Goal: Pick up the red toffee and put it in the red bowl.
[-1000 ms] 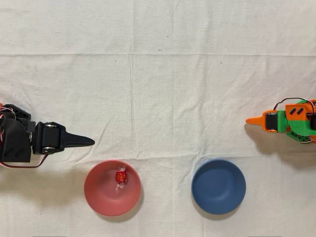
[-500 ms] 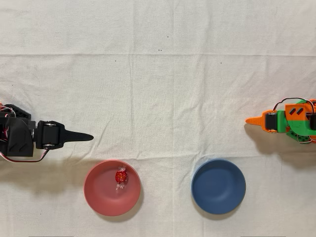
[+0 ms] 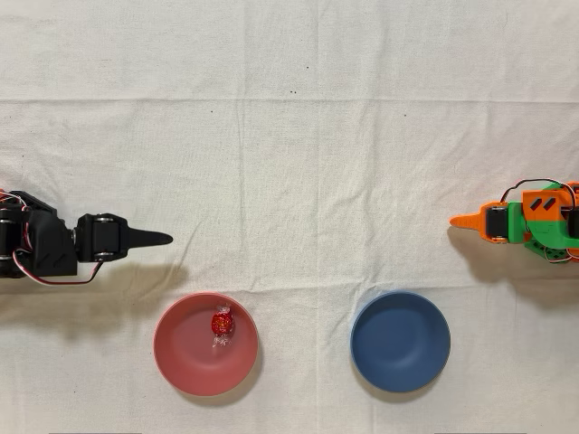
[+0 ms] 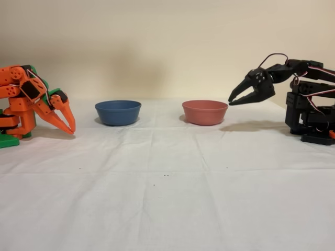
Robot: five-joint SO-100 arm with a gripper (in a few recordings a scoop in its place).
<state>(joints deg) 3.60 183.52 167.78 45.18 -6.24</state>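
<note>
The red toffee lies inside the red bowl, a little above and right of the bowl's middle in the overhead view. In the fixed view the red bowl hides the toffee behind its wall. My black gripper is shut and holds nothing; it points right, above and left of the bowl in the overhead view. From the side, the gripper hangs in the air just right of the bowl's rim, tilted down.
A blue bowl of the same size stands right of the red one in the overhead view. The idle orange arm sits at the right edge. A wrinkled white cloth covers the table.
My arm has come down closer to the table, and the gripper tip has drifted up in the picture, away from the red bowl. The toffee and both bowls have not moved.
</note>
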